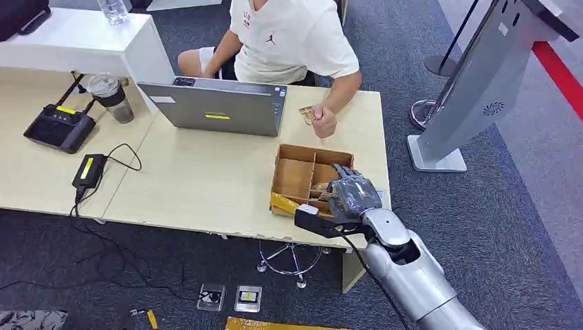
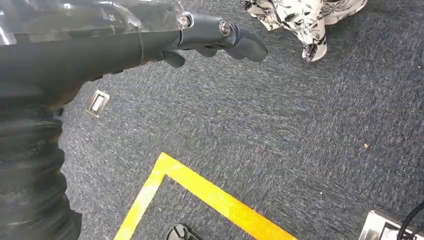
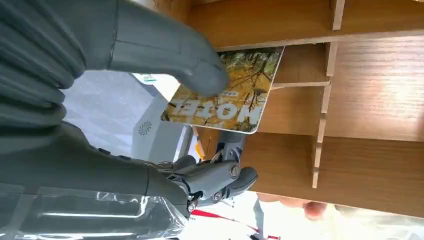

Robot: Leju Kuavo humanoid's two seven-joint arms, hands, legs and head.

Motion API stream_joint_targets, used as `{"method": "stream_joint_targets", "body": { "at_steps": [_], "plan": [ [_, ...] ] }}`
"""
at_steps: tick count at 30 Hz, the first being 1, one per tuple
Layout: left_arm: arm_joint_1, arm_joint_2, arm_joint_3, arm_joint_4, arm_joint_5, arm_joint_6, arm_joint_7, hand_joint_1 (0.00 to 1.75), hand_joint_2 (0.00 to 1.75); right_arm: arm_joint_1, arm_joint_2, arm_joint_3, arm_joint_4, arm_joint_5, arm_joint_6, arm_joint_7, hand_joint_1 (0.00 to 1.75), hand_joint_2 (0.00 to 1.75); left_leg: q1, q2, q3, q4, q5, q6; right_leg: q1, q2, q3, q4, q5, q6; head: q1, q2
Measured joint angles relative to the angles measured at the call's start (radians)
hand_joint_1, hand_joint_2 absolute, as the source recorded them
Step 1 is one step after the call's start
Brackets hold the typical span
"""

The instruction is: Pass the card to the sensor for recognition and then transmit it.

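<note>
Reaching over the near edge of the table, the right hand hovered at the wooden divider box — and it had the card pinched, the thick thumb pressing on the card's printed face while the darker fingers curled beneath it. The card, printed with yellow foliage and the word HOTEL, sat over the box's compartments, just above the thin wooden partitions; whether it touched the wood could not be told.

Down by the robot's side, the left hand hung over the dark blue carpet — its fingers nearly straight, nothing in them, with a strip of yellow tape on the floor below.

Across the table a person in a white shirt sat behind an open grey laptop, one fist resting on the tabletop just beyond the box. Farther along the table stood a lidded cup, a black controller with antennas and a small black charger with its cable. Off to the right of the table, on the carpet, stood the grey sensor kiosk, well apart from the card.
</note>
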Motion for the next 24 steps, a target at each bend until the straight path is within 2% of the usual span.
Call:
{"method": "stream_joint_targets", "body": {
  "at_steps": [1,2,5,9,13,16,20,24],
  "plan": [
    [0.000,0.000,0.000,0.000,0.000,0.000,0.000,0.00,1.75,0.000,0.000,0.000,-0.001,0.000,0.002,0.001,1.24,1.75,0.000,0.000,0.000,0.000,0.000,0.000,0.000,0.000,0.000,0.000,0.000,0.000,0.000,0.000],
    [0.000,0.000,0.000,0.000,0.000,0.000,0.000,0.00,1.75,0.000,0.000,0.000,-0.001,0.000,0.002,0.001,1.48,1.75,0.000,0.000,0.000,0.000,0.000,0.000,0.000,0.000,0.000,0.000,0.000,0.000,0.000,0.000],
    [-0.001,0.000,0.000,0.000,0.000,0.000,0.000,0.00,1.75,0.000,-0.001,0.000,-0.005,0.000,0.005,0.002,1.57,1.75,0.000,0.000,0.000,0.000,0.000,0.000,0.000,0.000,0.000,0.000,0.000,0.000,0.000,0.000],
    [-0.001,0.000,0.000,0.000,0.000,0.000,0.000,0.00,1.75,0.001,-0.002,0.000,-0.007,0.000,0.008,0.004,1.59,1.75,0.000,0.000,0.000,0.000,0.000,0.000,0.000,0.000,0.000,0.000,0.000,0.000,0.000,0.000],
    [-0.002,0.000,0.000,0.000,-0.002,0.000,0.000,0.00,1.75,0.001,-0.004,0.000,-0.009,0.000,0.008,0.007,1.68,1.75,0.000,0.000,0.000,0.000,0.000,0.000,0.000,0.000,0.000,0.000,0.000,0.000,0.000,0.000],
    [-0.003,0.000,0.000,0.000,-0.003,0.000,0.000,0.00,1.75,0.001,-0.005,0.000,-0.009,0.000,0.008,0.009,1.64,1.75,0.000,0.000,0.000,0.000,0.000,0.000,0.000,0.000,0.000,0.000,0.000,0.000,0.000,0.000],
    [-0.004,0.000,0.000,0.000,-0.006,0.000,0.000,0.00,1.75,0.001,-0.006,0.000,-0.009,0.000,0.007,0.010,1.75,1.75,0.000,0.000,0.000,0.000,0.000,0.000,0.000,0.000,0.000,0.000,0.000,0.000,0.000,0.000],
    [-0.006,-0.001,0.000,0.000,-0.010,0.000,0.000,0.00,1.75,0.001,-0.008,-0.003,-0.009,0.000,0.000,0.013,1.75,1.75,0.000,0.000,0.000,0.000,0.000,0.000,0.000,0.000,0.000,0.000,0.000,0.000,0.000,0.000]
  ]
}}
